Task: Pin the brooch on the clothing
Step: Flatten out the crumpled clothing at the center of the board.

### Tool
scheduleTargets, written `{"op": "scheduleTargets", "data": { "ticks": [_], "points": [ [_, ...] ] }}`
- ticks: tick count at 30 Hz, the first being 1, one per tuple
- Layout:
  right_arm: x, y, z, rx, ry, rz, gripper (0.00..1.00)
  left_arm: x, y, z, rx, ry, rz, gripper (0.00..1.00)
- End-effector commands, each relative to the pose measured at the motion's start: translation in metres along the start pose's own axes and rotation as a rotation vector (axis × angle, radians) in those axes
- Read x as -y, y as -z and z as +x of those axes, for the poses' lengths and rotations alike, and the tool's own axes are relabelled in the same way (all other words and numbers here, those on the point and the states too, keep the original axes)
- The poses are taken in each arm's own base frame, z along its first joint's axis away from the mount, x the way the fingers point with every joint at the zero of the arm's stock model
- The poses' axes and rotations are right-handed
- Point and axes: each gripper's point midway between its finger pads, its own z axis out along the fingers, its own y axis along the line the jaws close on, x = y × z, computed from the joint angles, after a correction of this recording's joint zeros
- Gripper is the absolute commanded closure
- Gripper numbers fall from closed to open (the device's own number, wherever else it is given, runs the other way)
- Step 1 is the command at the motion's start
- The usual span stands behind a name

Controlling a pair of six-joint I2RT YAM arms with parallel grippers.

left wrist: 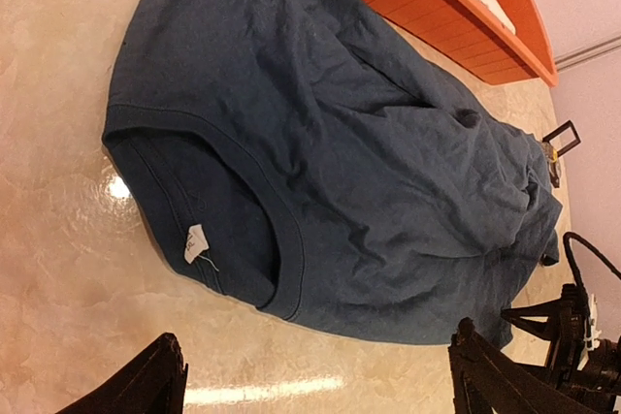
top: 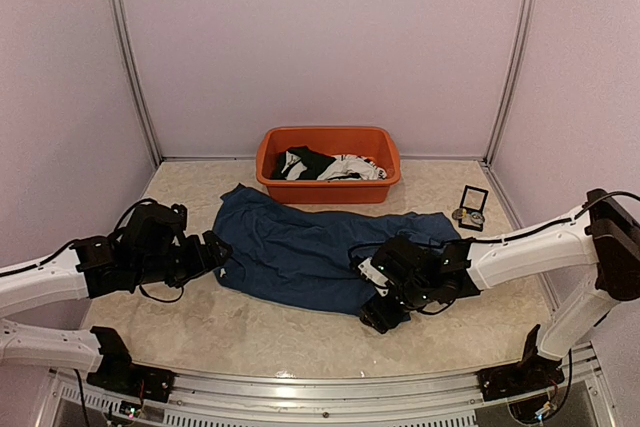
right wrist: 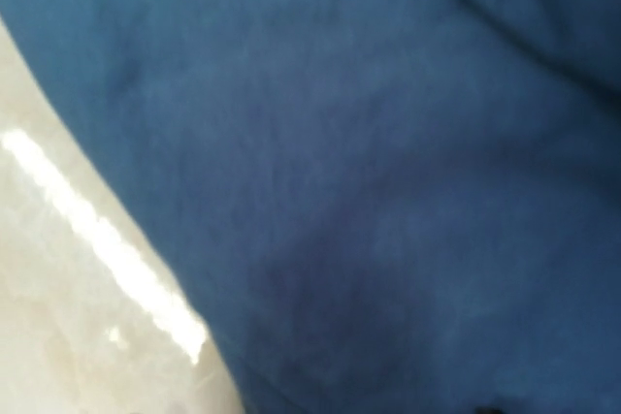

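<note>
The clothing (top: 300,247), a dark navy T-shirt, lies crumpled across the middle of the table. Its collar (left wrist: 281,269) and white label (left wrist: 196,242) face my left gripper (left wrist: 315,390), which hovers open just off the collar edge with only bare table between its fingers (left wrist: 495,375). In the top view my left gripper (top: 222,250) sits at the shirt's left end. My right gripper (top: 378,309) is low over the shirt's near right edge. Its wrist view is filled with blurred blue clothing (right wrist: 388,143) and shows no fingers. A small metallic piece, apparently the brooch (top: 467,215), lies at the far right.
An orange tub (top: 328,162) holding black and white garments stands behind the shirt. A small black box (top: 474,199) stands propped by the brooch at the right wall. Pale walls close in the table on three sides.
</note>
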Motion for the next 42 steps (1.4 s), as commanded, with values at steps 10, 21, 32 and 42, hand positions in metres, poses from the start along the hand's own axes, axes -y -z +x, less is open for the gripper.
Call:
{"op": "scheduleTargets", "data": {
  "ticks": [10,21,32,42],
  "points": [
    [-0.013,-0.003,0.039,-0.101,-0.081,-0.018,0.38,-0.002,-0.007,0.015,-0.016,0.028,-0.013,0.11],
    [-0.016,-0.02,0.02,-0.085,-0.052,0.011,1.0,0.003,-0.007,0.02,-0.016,0.017,0.01,0.11],
    [-0.041,0.094,-0.096,0.323,-0.148,-0.345,1.0,0.02,0.003,0.023,0.01,-0.144,0.065,0.05],
    [-0.062,0.15,-0.155,0.48,-0.123,-0.628,1.0,0.047,-0.014,0.039,0.015,-0.208,0.111,0.01]
  ]
}}
